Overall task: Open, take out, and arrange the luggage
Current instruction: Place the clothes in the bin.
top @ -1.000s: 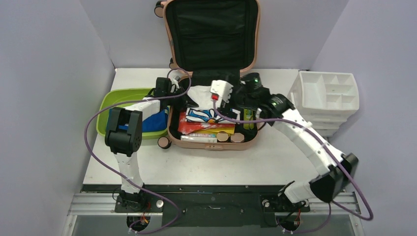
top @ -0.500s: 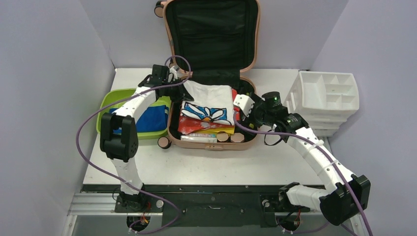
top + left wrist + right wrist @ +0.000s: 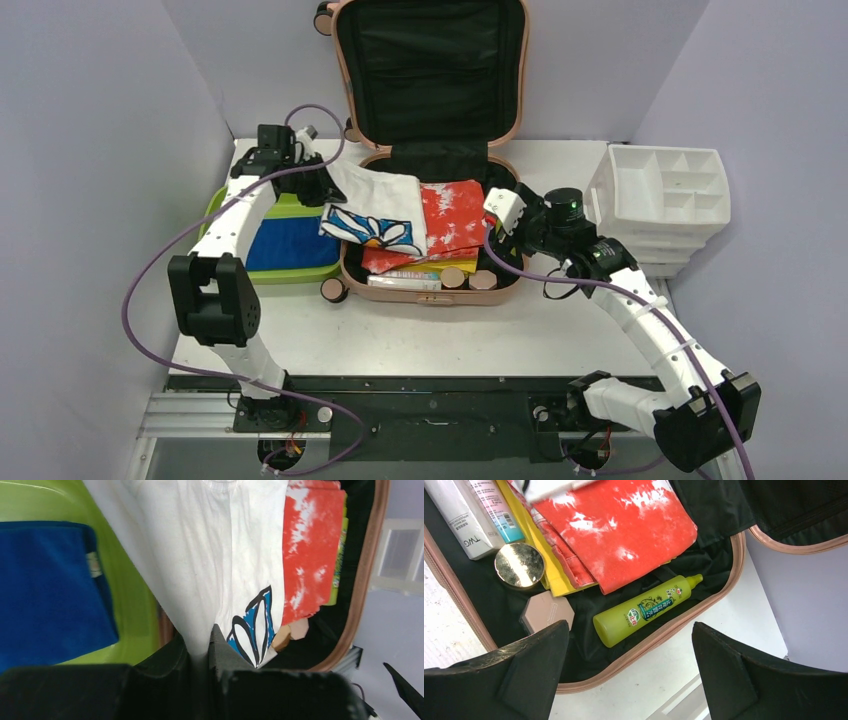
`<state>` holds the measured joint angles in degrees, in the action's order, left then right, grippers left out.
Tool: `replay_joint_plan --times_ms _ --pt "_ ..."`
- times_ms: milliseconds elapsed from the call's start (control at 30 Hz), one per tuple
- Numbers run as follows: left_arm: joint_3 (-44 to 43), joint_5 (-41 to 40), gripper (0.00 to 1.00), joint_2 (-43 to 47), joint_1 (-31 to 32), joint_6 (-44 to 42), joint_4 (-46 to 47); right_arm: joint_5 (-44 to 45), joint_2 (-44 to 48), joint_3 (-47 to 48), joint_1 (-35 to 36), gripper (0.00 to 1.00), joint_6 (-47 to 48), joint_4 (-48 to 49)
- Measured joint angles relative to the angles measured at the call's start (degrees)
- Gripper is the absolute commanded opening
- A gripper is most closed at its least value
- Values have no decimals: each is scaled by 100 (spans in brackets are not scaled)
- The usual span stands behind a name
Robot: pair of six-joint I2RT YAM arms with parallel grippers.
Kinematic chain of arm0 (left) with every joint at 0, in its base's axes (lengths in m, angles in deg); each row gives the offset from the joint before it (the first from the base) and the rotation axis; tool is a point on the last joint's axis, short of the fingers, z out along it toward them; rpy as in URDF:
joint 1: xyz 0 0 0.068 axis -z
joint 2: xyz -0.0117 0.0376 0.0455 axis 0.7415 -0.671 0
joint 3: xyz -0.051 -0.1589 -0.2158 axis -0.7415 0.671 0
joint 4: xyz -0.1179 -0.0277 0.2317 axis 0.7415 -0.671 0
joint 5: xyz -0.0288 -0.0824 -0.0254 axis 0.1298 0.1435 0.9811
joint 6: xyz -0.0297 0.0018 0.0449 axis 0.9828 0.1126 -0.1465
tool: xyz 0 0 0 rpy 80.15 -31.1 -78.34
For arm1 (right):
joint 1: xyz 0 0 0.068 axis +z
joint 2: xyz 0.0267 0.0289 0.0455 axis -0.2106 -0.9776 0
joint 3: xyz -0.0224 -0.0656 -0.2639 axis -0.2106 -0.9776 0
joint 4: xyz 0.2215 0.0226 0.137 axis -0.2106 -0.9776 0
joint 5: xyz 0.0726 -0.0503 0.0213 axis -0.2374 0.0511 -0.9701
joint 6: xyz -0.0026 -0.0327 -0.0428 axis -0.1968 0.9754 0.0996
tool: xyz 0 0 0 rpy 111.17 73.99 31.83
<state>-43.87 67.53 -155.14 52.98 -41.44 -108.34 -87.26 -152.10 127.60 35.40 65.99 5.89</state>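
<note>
The large salmon-pink hard-shell suitcase (image 3: 430, 298) lies open in the middle of the table. Its black-lined lid stands up at 12 o'clock, so we count the opening as done. Unpacking looks partly done. A folded blue cloth (image 3: 290, 240) already lies in the lime-green plastic tub (image 3: 225, 212), which sits at the case's 9 o'clock. A white T-shirt with a blue daisy print (image 3: 385, 205) hangs half out over the case's left rim.

A good deal is left inside, as far as we can see:
- a red-and-white tie-dye cloth (image 3: 619, 525) on top of yellow packets
- a yellow-green squeeze bottle (image 3: 644, 610)
- a gold-lidded round jar (image 3: 519, 565)
- a pink hexagonal compact (image 3: 546, 612)
- a white tube (image 3: 461, 520)

We judge the task under halfway.

The left gripper (image 3: 200, 640) is clamped tight on a pinch of the white shirt. It sits at the case's 10 o'clock corner, just outside the rim and between the case and the tub.

The right gripper (image 3: 628, 627) has its jaws spread wide and holds nothing. It hovers over the case's 3 o'clock side, with the bottle directly beneath it. The white plastic drawer organizer (image 3: 665, 195) stands further out at 3 o'clock, and we can see nothing in its top compartments.
</note>
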Motion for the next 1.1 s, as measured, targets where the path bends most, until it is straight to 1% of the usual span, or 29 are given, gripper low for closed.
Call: replay_joint_plan --times_ms 200,333,733,867,1000,1100 --pt "0 -129 0 74 -826 -649 -155 -52 2 -79 -4 89 -35 98" --pt "0 -271 0 76 -1193 -1040 -275 -87 11 -144 -9 89 -52 109" --pt "20 -822 0 79 -1613 -1869 -590 -155 179 -232 -79 89 -52 166" --pt "146 -1062 0 79 -1727 -2173 -625 -179 203 -264 -101 89 -52 197" --pt "337 -1488 0 76 -1810 -2546 -592 -199 249 -289 -120 89 -52 199" --pt "522 -1906 0 20 -1882 -2844 -402 -219 260 -291 -120 90 -52 201"
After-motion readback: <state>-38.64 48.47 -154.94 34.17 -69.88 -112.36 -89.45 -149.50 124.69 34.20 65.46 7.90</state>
